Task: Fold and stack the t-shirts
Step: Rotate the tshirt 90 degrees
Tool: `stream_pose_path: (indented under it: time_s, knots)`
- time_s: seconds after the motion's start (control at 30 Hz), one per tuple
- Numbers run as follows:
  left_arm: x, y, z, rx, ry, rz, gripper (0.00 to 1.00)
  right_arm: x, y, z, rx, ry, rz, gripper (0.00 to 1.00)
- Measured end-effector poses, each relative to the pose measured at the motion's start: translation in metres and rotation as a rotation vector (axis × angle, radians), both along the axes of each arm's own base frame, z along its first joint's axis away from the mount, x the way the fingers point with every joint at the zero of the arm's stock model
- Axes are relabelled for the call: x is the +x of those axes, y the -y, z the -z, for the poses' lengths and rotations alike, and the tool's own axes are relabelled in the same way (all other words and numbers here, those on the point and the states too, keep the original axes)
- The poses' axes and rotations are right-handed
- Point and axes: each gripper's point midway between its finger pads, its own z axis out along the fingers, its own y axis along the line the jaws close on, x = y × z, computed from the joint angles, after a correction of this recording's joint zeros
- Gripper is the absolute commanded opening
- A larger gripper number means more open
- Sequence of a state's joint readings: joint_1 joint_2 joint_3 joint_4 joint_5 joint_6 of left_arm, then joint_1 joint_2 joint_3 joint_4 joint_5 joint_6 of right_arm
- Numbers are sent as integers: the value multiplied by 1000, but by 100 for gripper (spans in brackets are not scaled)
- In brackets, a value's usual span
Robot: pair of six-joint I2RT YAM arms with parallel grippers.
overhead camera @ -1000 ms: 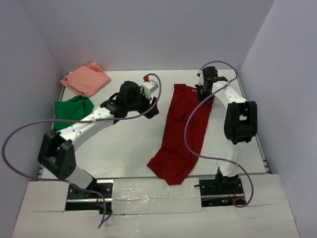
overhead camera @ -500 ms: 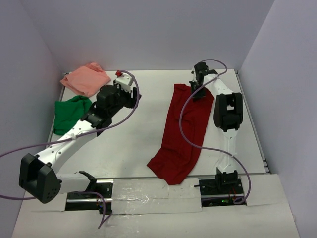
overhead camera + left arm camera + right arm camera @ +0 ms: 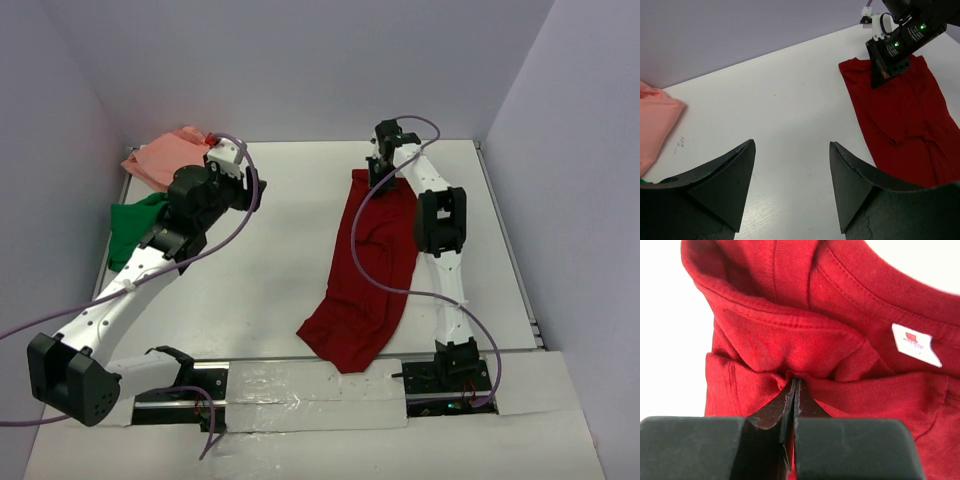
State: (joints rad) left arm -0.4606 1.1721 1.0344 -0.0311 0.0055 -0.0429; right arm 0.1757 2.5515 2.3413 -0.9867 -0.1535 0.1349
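The flat white table carries a long dark red cloth t-shirt right of centre, collar at the far end. A bright green cloth t-shirt lies crumpled at the left edge, with a salmon pink cloth t-shirt just beyond it. The left gripper hangs beside them, spread wide and empty. The right gripper is pinched on red cloth by the collar.

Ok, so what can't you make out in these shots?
Green t-shirt: top view, partly covered by the left arm.
Salmon pink t-shirt: left wrist view, cut off by the frame edge.
Label on the dark red t-shirt: right wrist view, print too small.
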Motion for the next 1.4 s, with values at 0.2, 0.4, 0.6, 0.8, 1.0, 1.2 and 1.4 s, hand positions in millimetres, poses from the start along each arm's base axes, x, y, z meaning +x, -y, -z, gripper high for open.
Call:
stream_pose_path:
  time_s: [0.2,0.4,0.6,0.8,1.0,1.2,1.4]
  knots:
    - [3,2,13,10,-40,10,69,18,15,-13,-186,191,13,0]
    - [4,-2,15,9,-45,5,69,69,18,-66,-292,512,26,0]
    - [6,-8,18,1,-56,-4,67,98,12,-149,-305,699,70,0]
    - [4,-7,22,-12,-72,17,66,56,18,-186,-319,664,56,0]
    - [6,-3,36,-3,-107,39,65,-29,28,-162,-308,461,-31,0]
    - [7,0,52,11,-153,51,65,-107,38,-86,-298,186,-116,0]
    - [7,2,56,12,-162,61,65,-149,40,-37,-276,4,-161,0]
